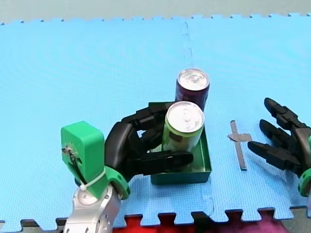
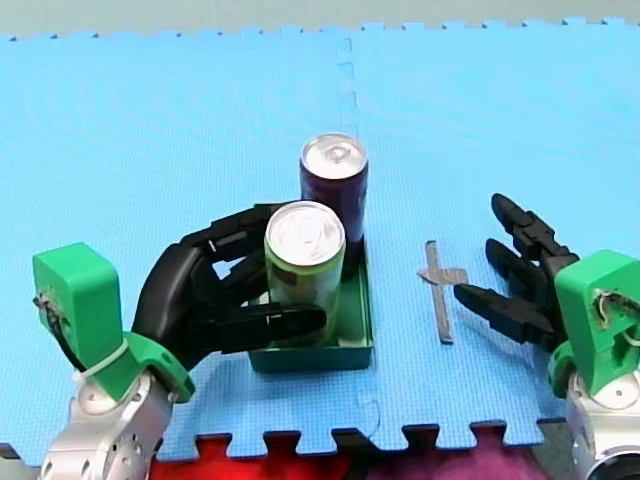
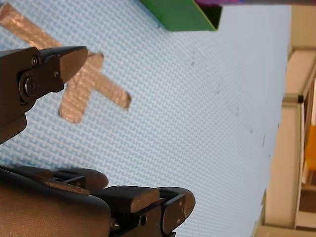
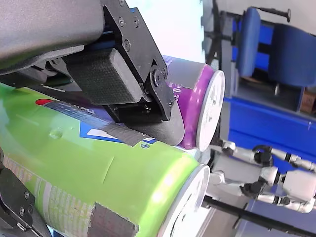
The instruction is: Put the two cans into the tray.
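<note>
The green can is held upright just above the green tray, near its front left, with its silver top and pull tab facing up. The left robot hand is closed around it. The thumb lies across the near side of the can low down, and the other fingers curl round its far left side, reaching over the tray's left wall.

In the second wrist view the green can shows a blue and white label patch with a red mark beside it. The print is too small to read. Strips of grey tape are stuck on the can's body, and a black padded fingertip presses against it.

The purple can stands upright just behind the green one, at the tray's far right corner. Its base is hidden, so I cannot tell whether it is in the tray or just beyond the rim. In the second wrist view the purple can carries small white print that is not legible.

The tray sits on a blue foam mat made of interlocking pieces. A cross of grey tape is stuck to the mat to the right of the tray. The right robot hand is over the mat just right of that cross, open, holding nothing.
</note>
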